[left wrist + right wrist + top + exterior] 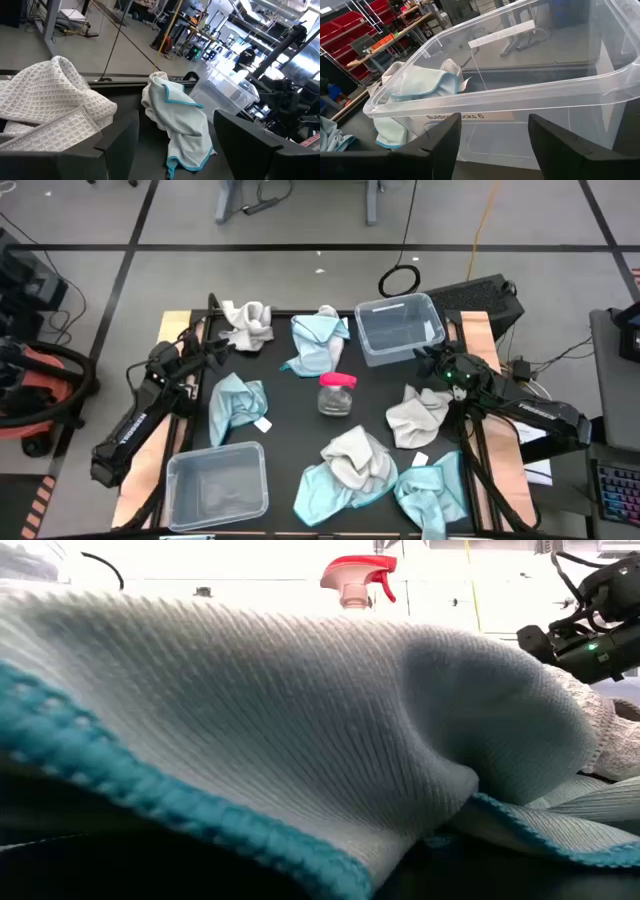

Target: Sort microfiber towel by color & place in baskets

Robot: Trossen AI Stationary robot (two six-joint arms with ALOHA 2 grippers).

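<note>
The left gripper [222,346] hovered jaws apart and empty beside the white towel [247,324] at the worktop's [290,395] far left. The right gripper [428,360], jaws also wide and empty, faced the far basket [399,328]. The near basket [217,484] sat front left, with blue towels [238,405] scattered between.

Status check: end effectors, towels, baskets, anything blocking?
Left end effector open, empty, by the white towel. Right end effector open, empty, at the far basket. Both baskets empty, near basket too. Jar stands mid-table.
</note>
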